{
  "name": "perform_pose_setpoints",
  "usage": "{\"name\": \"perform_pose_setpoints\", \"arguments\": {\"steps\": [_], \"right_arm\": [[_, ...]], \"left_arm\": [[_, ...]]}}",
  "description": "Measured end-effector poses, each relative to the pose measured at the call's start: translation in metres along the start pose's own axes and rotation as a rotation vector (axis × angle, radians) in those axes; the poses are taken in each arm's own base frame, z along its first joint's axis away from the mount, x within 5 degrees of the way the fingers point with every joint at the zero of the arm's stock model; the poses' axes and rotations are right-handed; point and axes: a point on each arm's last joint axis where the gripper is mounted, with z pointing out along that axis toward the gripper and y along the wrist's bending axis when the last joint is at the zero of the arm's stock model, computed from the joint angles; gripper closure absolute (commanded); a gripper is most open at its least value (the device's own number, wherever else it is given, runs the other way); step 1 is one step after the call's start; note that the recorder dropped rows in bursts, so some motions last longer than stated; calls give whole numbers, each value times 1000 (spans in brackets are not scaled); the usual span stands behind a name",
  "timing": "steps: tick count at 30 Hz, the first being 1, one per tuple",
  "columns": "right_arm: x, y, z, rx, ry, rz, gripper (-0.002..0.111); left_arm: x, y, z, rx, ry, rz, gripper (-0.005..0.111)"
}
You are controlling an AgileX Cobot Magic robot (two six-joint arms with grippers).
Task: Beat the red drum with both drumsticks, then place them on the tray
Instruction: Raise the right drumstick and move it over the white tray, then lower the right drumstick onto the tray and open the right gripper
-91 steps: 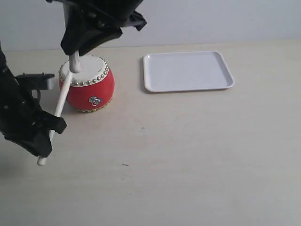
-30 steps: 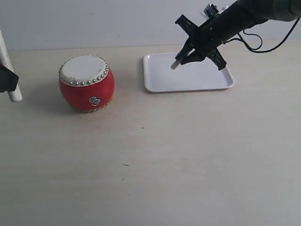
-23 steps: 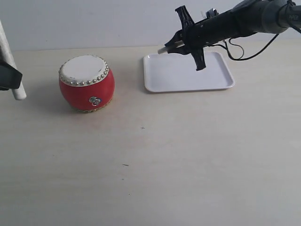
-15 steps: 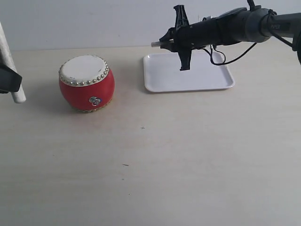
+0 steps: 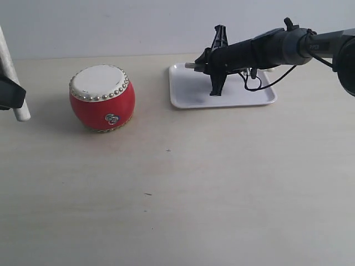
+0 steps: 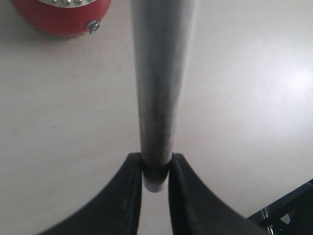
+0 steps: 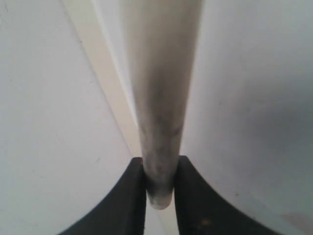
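Note:
The red drum (image 5: 102, 100) with its cream skin stands on the table at the left; its lower red side shows in the left wrist view (image 6: 58, 19). At the far left edge my left gripper (image 5: 12, 94) is shut on a pale drumstick (image 5: 12, 72), also seen as drumstick (image 6: 159, 88) between the left gripper (image 6: 156, 169). My right gripper (image 5: 213, 64) reaches low over the white tray (image 5: 260, 97), shut on the other drumstick (image 5: 190, 65), which lies almost level above the tray's left part. The right wrist view shows that drumstick (image 7: 159, 98) in the right gripper (image 7: 160, 171) over the tray (image 7: 254, 98).
The pale wooden table (image 5: 183, 183) stretches wide in front of the drum and tray. A light wall (image 5: 138, 25) backs the table. The right arm's black cable (image 5: 260, 77) hangs over the tray.
The right arm has swung its drumstick from pointing down to nearly level and sunk lower over the tray. Earlier both sticks were at the drum. The left gripper has risen.

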Motion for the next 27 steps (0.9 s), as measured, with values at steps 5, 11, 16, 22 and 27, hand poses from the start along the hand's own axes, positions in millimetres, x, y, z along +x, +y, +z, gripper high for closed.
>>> {"name": "perform_pose_setpoints", "arguments": {"steps": [5,11,16,22,27], "right_arm": [[-1,1,0,-6,-8,0,108],[2,-1,0,11,19,-16,108],[5,-3,0,34,61,-69,108],[8,-5,0,46,91,-151,108],[10,-5,0,34,124,-178,108]], "left_arm": [[0,0,0,0,0,0,107],[0,0,0,0,0,0,107],[0,0,0,0,0,0,107],[0,0,0,0,0,0,107],[0,0,0,0,0,0,107]]}}
